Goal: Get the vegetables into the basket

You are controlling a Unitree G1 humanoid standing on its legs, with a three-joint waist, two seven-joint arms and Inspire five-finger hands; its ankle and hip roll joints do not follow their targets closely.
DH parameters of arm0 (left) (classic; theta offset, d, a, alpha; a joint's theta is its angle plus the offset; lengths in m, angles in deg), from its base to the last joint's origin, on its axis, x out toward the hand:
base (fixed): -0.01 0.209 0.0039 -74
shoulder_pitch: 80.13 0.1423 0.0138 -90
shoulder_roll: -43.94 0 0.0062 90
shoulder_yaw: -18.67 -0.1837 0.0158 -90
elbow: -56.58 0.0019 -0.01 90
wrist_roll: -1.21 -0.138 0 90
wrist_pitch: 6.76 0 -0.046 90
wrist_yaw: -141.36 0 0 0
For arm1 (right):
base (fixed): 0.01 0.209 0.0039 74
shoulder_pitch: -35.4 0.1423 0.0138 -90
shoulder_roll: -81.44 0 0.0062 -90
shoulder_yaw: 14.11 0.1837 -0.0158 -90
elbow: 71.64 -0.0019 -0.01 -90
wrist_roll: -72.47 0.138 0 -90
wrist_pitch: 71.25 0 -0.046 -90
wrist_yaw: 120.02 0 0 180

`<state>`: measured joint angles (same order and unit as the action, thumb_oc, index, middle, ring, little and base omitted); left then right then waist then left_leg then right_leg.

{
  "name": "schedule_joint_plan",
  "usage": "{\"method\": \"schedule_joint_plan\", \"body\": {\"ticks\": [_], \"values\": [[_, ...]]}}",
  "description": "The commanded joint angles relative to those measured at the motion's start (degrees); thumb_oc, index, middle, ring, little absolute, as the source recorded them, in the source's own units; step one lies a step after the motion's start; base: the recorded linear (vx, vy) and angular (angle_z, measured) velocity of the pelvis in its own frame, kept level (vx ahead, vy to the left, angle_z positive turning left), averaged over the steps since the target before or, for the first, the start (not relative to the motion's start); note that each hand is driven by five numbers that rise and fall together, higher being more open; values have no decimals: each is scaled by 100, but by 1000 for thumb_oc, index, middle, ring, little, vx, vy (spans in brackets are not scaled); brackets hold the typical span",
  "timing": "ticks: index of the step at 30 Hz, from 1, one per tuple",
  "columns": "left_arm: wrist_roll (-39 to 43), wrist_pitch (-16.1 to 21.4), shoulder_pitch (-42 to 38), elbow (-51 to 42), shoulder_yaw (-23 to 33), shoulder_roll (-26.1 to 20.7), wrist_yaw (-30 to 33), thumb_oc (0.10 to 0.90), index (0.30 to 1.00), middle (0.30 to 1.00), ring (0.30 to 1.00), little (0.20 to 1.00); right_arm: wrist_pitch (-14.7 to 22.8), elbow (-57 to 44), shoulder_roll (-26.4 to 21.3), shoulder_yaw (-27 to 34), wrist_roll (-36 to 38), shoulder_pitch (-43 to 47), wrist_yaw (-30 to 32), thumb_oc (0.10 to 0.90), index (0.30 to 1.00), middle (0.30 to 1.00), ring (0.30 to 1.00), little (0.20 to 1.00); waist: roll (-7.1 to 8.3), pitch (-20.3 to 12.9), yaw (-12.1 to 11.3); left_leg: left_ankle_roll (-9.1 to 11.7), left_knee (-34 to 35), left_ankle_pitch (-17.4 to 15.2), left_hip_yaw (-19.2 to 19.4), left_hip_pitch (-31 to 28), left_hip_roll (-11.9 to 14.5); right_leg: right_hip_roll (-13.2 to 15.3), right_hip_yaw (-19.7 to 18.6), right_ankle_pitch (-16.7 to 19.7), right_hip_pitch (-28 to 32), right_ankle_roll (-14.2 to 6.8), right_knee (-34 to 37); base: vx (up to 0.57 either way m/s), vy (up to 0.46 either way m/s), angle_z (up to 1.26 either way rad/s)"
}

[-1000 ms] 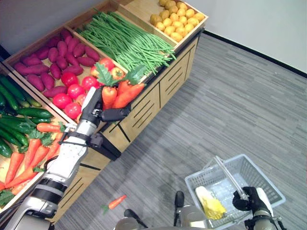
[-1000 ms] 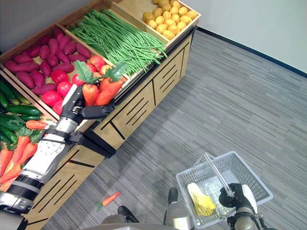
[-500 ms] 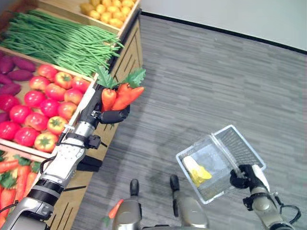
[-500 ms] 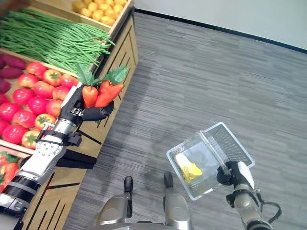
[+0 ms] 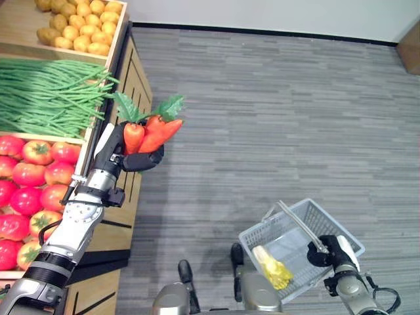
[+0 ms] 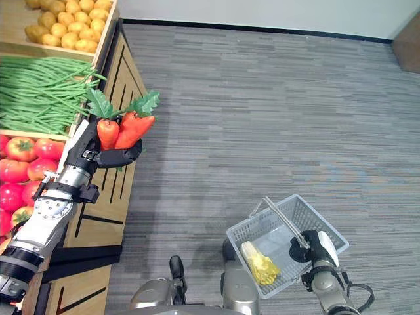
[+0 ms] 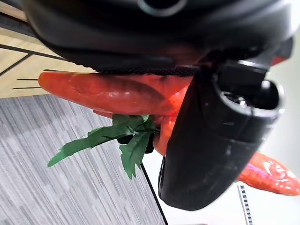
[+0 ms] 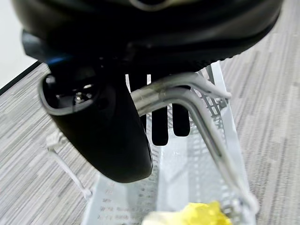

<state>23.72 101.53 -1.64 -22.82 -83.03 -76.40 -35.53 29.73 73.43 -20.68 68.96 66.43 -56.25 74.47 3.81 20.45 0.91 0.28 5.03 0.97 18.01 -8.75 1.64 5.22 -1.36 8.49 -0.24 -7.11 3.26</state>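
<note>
Left eye view: left hand (image 5: 134,157) grips tapered, leafy carrots (image 5: 149,131); right hand (image 5: 326,251) holds mesh basket (image 5: 296,243).

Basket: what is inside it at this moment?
One pale and yellow leafy vegetable lies in the basket, which hangs from the right hand. The carrots are in the left hand, away from it. The mesh wall partly hides the basket floor.

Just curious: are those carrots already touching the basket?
Apart. The left eye view shows the carrots up in the left robot hand, bare floor between them and the basket.
</note>
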Motion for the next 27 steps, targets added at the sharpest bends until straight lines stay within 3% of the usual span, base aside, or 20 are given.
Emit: {"method": "schedule_joint_plan", "body": {"ticks": [1, 12, 18, 21, 27], "values": [[133, 559, -439, -470, 178, -25, -98, 400, 300, 300, 300, 300, 325, -201, -675, 391, 38, 107, 289, 400, 300, 300, 300, 300, -228, -541, -12, 388, -312, -51, -285, 252, 239, 271, 90, -849, -135, -394, -924, 36, -54, -6], [229, 529, -588, -514, -217, 6, -393, 400, 300, 300, 300, 300, 262, -502, -1352, 346, -175, 317, 274, 400, 300, 300, 300, 300, -366, -660, 65, 609, -3, 177, -80, 164, 376, 243, 17, -570, 254, -370, 32, -8, -76, -10], [258, 564, -885, -637, -662, -25, -570, 400, 300, 300, 300, 300, 252, -651, -1961, -66, -382, 982, 287, 400, 300, 300, 300, 300, -447, -654, 58, 676, -3, 224, 13, 209, 439, 252, -5, -462, 224, -407, 166, -31, -48, -9], [197, 549, -1187, -760, -1141, -139, -699, 400, 300, 300, 300, 300, 217, -678, -2335, -380, -538, 1464, 304, 400, 300, 300, 300, 300, -504, -665, 61, 703, -3, 246, -32, 238, 454, 264, 35, -459, 242, -405, 174, -3, -10, 0], [73, 569, -1609, -1019, -1694, -310, -813, 400, 300, 300, 300, 300, 203, -817, -2614, -853, -721, 2065, 310, 400, 300, 300, 300, 300, -529, -670, 73, 711, -3, 241, -40, 237, 450, 276, 47, -449, 245, -410, 174, 0, 0, 0]]}}
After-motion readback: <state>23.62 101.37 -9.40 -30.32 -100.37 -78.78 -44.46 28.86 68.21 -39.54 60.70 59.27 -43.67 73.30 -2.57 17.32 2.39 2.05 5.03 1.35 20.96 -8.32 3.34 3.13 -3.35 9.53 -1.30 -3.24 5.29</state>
